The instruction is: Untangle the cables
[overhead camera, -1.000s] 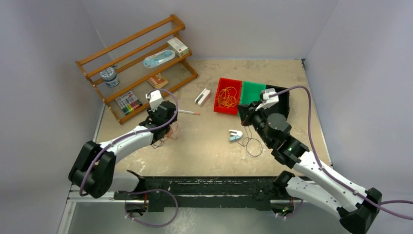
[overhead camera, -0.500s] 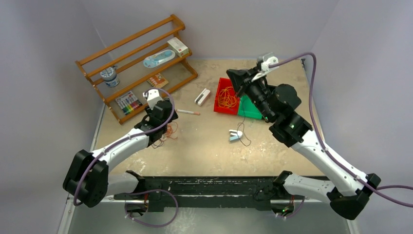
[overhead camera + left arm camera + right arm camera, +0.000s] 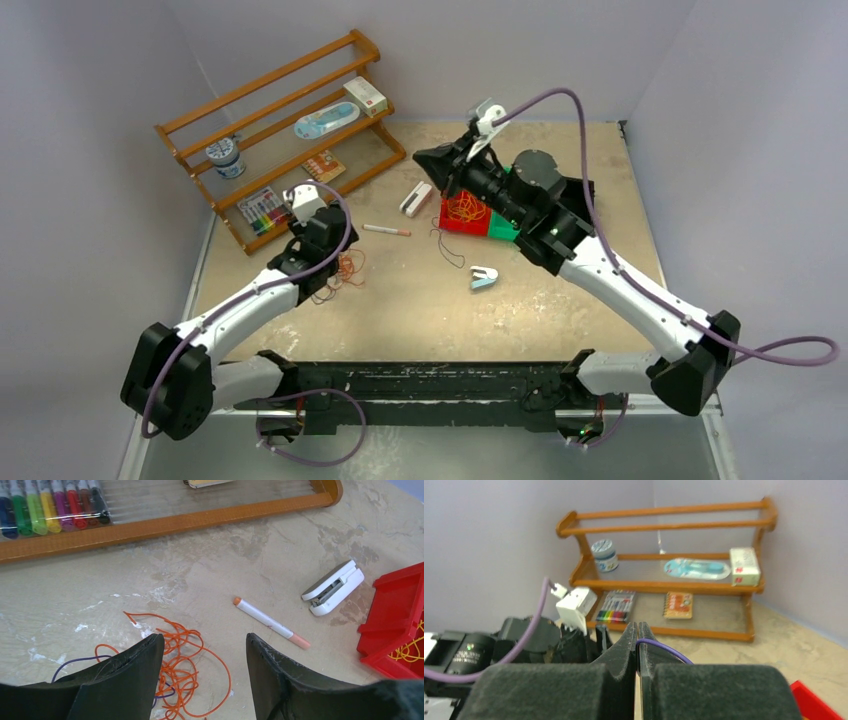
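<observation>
A loose bunch of orange cables [image 3: 176,666] lies on the table with a thin purple cable [image 3: 75,660] running through its left side. My left gripper [image 3: 205,638] hovers open just above the bunch, nothing between its fingers; from above it [image 3: 328,272] sits at the bunch [image 3: 349,267]. My right gripper [image 3: 637,630] is raised and shut on a thin purple cable [image 3: 663,648]. In the top view that gripper [image 3: 420,159] is high above the table, and the dark cable [image 3: 447,250] hangs below it in a loop. Yellow cables [image 3: 466,203] fill the red bin [image 3: 449,224].
A wooden rack [image 3: 275,135] stands at the back left with a marker pack [image 3: 50,504], a jar and small boxes. A pen [image 3: 270,623], a white stapler [image 3: 334,587] and a small clip [image 3: 484,277] lie mid-table. A green bin [image 3: 508,229] adjoins the red one.
My right arm has swung up and to the left, carrying the dark cable off the table near the clip. My left gripper has opened wider and drawn back slightly.
</observation>
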You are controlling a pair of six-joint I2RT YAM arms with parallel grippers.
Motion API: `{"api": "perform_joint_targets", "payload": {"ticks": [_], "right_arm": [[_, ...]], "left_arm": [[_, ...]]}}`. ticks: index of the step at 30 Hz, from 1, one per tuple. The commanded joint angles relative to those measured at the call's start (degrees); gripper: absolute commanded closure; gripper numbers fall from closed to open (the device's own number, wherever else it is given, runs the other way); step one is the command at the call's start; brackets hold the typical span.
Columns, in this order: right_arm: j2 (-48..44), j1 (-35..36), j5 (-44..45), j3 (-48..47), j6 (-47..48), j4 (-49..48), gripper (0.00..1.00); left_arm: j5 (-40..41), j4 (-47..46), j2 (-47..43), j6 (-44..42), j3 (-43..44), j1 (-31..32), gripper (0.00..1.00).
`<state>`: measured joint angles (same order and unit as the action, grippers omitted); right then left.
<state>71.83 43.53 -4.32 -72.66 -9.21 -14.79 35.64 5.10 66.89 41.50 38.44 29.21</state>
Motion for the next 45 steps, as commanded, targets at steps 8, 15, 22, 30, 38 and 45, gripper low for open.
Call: {"api": "perform_joint_targets", "payload": {"ticks": [8, 15, 22, 30, 38, 45], "right_arm": [[6.38, 0.42, -5.09, 18.78, -9.36, -11.63, 0.96], [13.45, 0.42, 1.94, 24.86, -13.61, -12.63, 1.0], [17.14, 0.42, 4.3, 25.35, -15.15, -9.04, 1.0], [15.6, 0.41, 6.85, 28.79, -18.94, -5.07, 0.88], [10.98, 0.33, 13.0, 25.83, -17.85, 5.05, 0.52], [6.23, 0.33, 9.47, 22.82, -13.01, 13.64, 0.43]], "left_arm": [[2.18, -0.21, -2.53, -0.2, -0.39, -0.47, 0.39], [-5.34, -3.0, -0.72, -2.98, -0.03, -0.38, 0.4], [-12.55, -5.73, 1.69, -4.11, 0.13, 0.41, 0.41], [-17.81, -8.84, 5.72, -5.78, 1.57, 4.34, 0.41], [-21.57, -11.6, 10.57, -7.53, 3.32, 8.09, 0.41], [-23.11, -12.75, 13.92, -7.05, 3.9, 8.81, 0.41]]}}
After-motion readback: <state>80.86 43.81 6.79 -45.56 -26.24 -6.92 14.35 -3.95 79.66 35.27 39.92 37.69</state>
